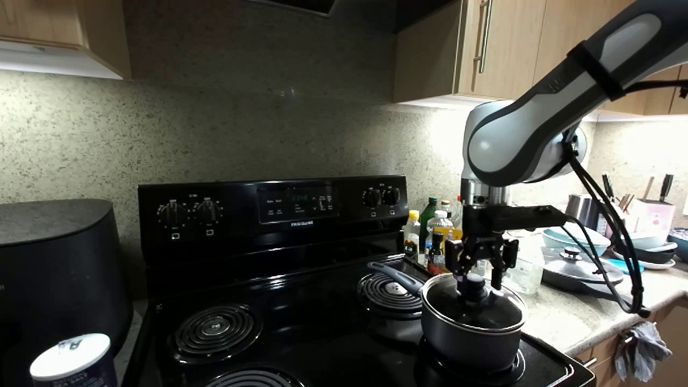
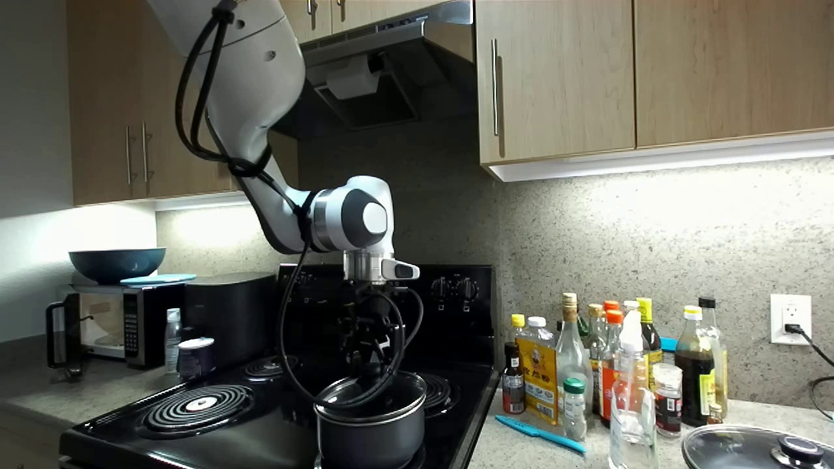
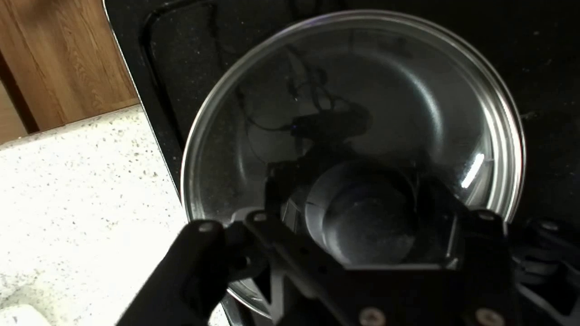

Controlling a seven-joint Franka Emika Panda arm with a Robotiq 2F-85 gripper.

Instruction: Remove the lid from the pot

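Observation:
The pot (image 1: 467,346) is dark grey and stands on the front burner nearest the counter; it also shows in an exterior view (image 2: 371,440). The glass lid (image 1: 502,310) with a thin metal rim sits on the pot and fills the wrist view (image 3: 362,90). Its dark knob (image 1: 475,284) stands at the centre and shows in the wrist view (image 3: 371,226). My gripper (image 1: 478,284) points down, open, with one finger on each side of the knob. In the wrist view (image 3: 353,194) a gap shows between the knob and the left finger. The right finger is close to the knob; contact is unclear.
The pot's handle (image 1: 398,278) points toward the back of the stove. Bottles (image 2: 586,365) stand on the counter beside the stove. A pan with a glass lid (image 1: 572,269) lies on that counter. A robot cable (image 2: 303,384) hangs before the pot.

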